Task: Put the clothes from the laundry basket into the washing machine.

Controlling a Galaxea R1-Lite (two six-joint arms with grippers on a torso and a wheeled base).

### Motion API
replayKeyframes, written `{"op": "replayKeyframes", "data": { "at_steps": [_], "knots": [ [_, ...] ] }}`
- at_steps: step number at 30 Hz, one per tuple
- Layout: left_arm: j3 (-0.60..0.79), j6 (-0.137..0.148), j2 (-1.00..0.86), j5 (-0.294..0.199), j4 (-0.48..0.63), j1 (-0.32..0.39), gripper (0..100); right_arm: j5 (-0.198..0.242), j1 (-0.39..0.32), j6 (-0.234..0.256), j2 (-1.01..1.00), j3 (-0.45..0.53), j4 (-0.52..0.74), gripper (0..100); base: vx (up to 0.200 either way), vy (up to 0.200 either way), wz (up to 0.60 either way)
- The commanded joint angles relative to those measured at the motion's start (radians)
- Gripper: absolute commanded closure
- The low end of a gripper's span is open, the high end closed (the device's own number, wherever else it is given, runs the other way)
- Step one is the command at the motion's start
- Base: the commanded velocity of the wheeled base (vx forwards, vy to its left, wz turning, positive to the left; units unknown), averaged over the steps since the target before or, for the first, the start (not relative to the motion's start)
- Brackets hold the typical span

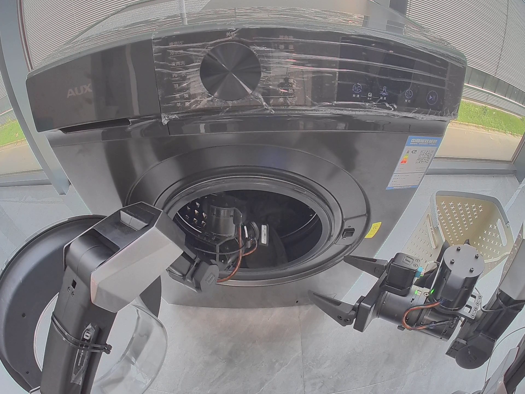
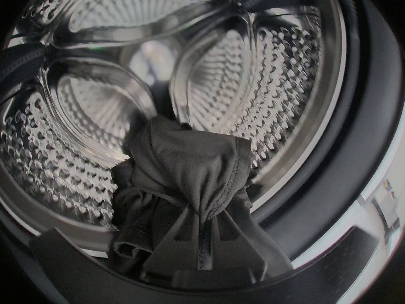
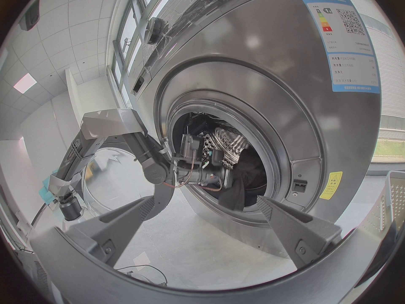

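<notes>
The washing machine (image 1: 246, 154) stands on the floor directly ahead. Its door (image 1: 27, 280) hangs open to the left of the drum (image 2: 84, 157). The left end effector (image 2: 205, 229) sits at the mouth of the drum, with the garment (image 2: 190, 161) pinched between its fingers. The right end effector (image 1: 328, 276) is outside, in front of the machine and right of the drum. The laundry basket (image 1: 470, 220) stands right of the machine, behind the right end effector

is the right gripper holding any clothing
No, the right gripper hangs open and empty before the grey metal front-loading washing machine.
</notes>
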Motion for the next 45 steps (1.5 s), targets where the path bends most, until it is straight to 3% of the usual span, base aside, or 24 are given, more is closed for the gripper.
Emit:
{"op": "replayKeyframes", "data": {
  "at_steps": [1,10,21,22,28,35,40,45],
  "knots": [
    [-0.131,-0.003,0.048,0.046,-0.032,0.03,100,0.0,0.002,0.0,-0.001,-0.002,-0.001,0,0.0,0.0,0.0],
    [-0.24,-0.004,0.088,0.069,-0.043,0.037,100,0.0,0.002,0.0,-0.001,-0.002,-0.001,0,0.0,0.0,0.0],
    [-0.275,-0.003,0.105,0.083,-0.049,0.046,100,0.0,0.002,0.0,-0.003,-0.002,-0.001,0,0.0,0.0,0.0],
    [-0.275,-0.003,0.105,0.083,-0.049,0.046,0,0.0,0.002,0.0,-0.003,-0.002,0.0,0,0.0,0.0,0.0],
    [-0.263,-0.004,0.102,0.083,-0.049,0.042,0,0.0,0.002,0.0,-0.003,-0.001,-0.001,0,0.0,0.0,0.0],
    [-0.123,0.005,0.039,0.081,-0.041,0.033,0,0.0,0.002,0.0,-0.003,0.001,0.0,0,0.0,0.0,0.0],
    [0.065,0.031,-0.035,0.028,-0.006,0.019,0,0.0,0.004,0.0,-0.001,-0.001,0.0,0,0.0,0.0,0.0],
    [0.111,0.042,-0.027,0.003,-0.006,0.019,0,0.0,0.011,0.0,-0.001,0.001,-0.001,0,0.0,0.0,0.0]
  ]
}}
